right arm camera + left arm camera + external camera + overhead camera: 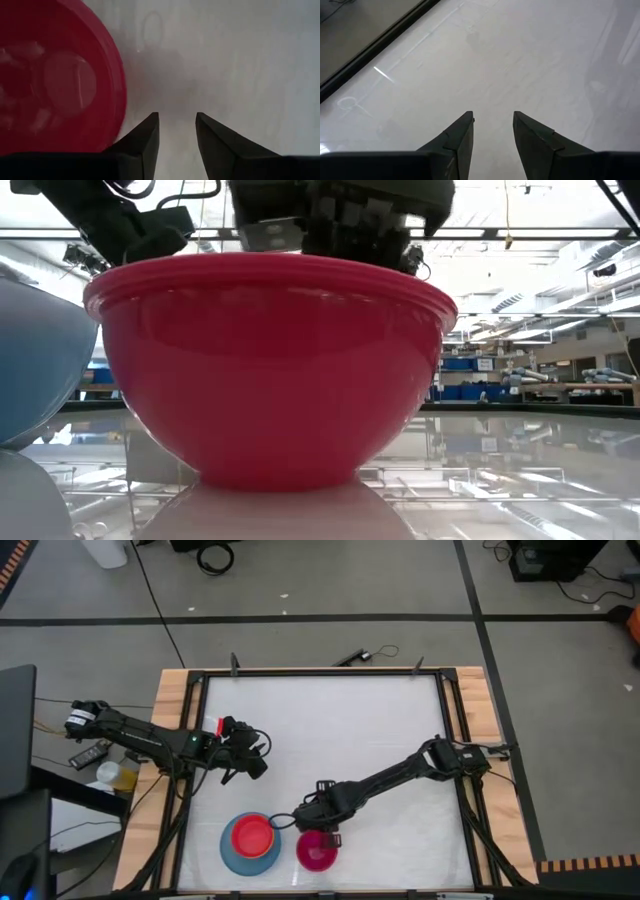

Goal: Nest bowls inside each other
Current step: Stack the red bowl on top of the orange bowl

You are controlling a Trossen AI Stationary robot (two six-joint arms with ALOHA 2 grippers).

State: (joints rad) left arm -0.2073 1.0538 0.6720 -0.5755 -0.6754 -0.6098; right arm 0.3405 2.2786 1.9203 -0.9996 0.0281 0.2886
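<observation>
A red-magenta bowl (317,852) stands upright on its base near the table's near edge, filling the low view (270,370). Left of it a larger light blue bowl (240,858) holds an orange-red bowl (252,835) nested inside. My right gripper (327,831) hovers open at the magenta bowl's far rim, pointing steeply down. In the right wrist view both fingers (176,122) stand over bare table just outside the magenta bowl's rim (120,100), apart from it. My left gripper (245,762) waits open above bare table (493,117), farther back on the left.
A black frame (320,672) with wooden side strips (170,720) bounds the white table top (340,730), whose middle and far part is bare. The blue bowl's wall (30,370) stands close to the left of the magenta bowl.
</observation>
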